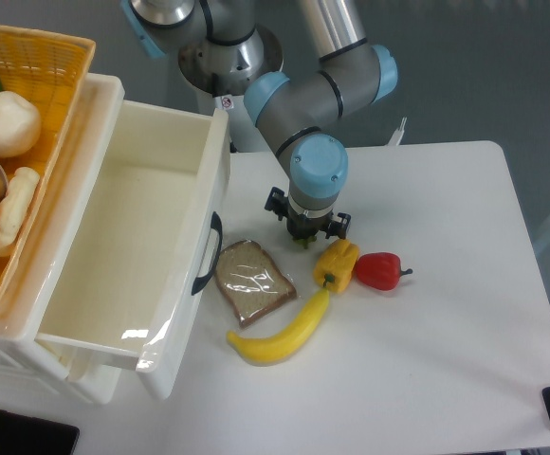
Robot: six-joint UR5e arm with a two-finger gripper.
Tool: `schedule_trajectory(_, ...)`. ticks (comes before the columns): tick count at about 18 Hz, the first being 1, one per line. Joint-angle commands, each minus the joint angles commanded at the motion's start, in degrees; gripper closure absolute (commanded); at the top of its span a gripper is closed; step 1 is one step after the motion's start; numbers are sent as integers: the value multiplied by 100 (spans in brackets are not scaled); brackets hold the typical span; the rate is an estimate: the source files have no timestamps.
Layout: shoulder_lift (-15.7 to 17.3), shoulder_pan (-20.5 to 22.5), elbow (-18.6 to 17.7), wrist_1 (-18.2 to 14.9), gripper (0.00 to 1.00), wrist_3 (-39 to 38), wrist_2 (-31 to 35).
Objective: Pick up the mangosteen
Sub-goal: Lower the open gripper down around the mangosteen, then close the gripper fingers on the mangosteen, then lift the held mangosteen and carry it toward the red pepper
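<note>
The gripper (305, 230) points straight down onto the mangosteen (302, 235), which sits on the white table (446, 322) almost wholly hidden under the wrist; only a dark edge and green leaf tips show. Whether the jaws are closed on it cannot be told. Just right of it lies a yellow bell pepper (337, 264), touching a red bell pepper (379, 271). A wrapped bread slice (251, 282) and a banana (282, 334) lie in front, and an open white drawer (133, 246) stands to the left.
</note>
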Motion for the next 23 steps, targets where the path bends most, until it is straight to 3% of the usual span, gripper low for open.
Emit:
schedule_trajectory(4, -18, -9, 9, 0, 0, 9, 105)
schedule_trajectory(5, -26, -9, 18, 0, 5, 18, 105)
schedule_trajectory(6, -35, -9, 35, 0, 17, 18, 105)
schedule_trajectory(8, -44, -9, 35, 0, 34, 44, 114)
schedule_trajectory(13, -70, -9, 123, -9, 69, 184, 106)
schedule_trajectory(15, -62, 0, 211, -18, 77, 403, 105)
schedule_trajectory(18, -18, 79, 316, -149, 83, 729, 105)
schedule_trajectory(23, 70, 228, 983, -1045, 83, 896, 18)
